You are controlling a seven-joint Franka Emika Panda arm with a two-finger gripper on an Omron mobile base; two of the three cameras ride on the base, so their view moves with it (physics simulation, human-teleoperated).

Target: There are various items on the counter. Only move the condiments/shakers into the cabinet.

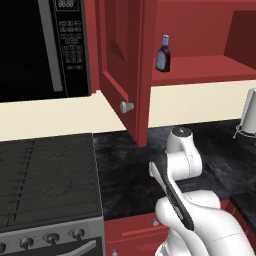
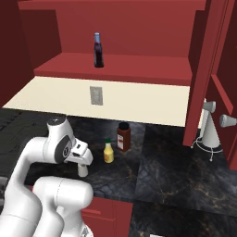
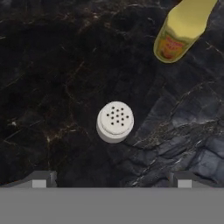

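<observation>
Hand view: white shaker [image 3: 115, 121] sits upright on the black marbled table [image 3: 52, 87], just left of frame centre, perforated top facing the camera. The pincer [image 3: 111, 179] is above it, wide open and holding nothing; its two fingertips [image 3: 40, 178] show at the lower left and lower right of the frame, well to either side of the shaker and not touching it. Yellow squeeze bottle [image 3: 181, 30] lies toward the upper right corner, apart from the shaker.

Right base view: shaker [image 2: 83, 170] at lower left of centre, directly under the hand. Yellow squeeze bottle [image 2: 109, 151] stands just right of it, and a brown jar with a black lid [image 2: 123, 136] stands near, behind the yellow one. Dark purple bottle with blue cap [image 2: 97, 50] stands upright on the red cabinet shelf [image 2: 139, 65], upper centre of the frame. Cabinet door [image 2: 206, 69] is swung open at right.

Left base view: purple bottle [image 1: 163, 53] on the shelf, upper right of centre; microwave [image 1: 42, 47] at upper left, stove [image 1: 47, 180] at lower left.
</observation>
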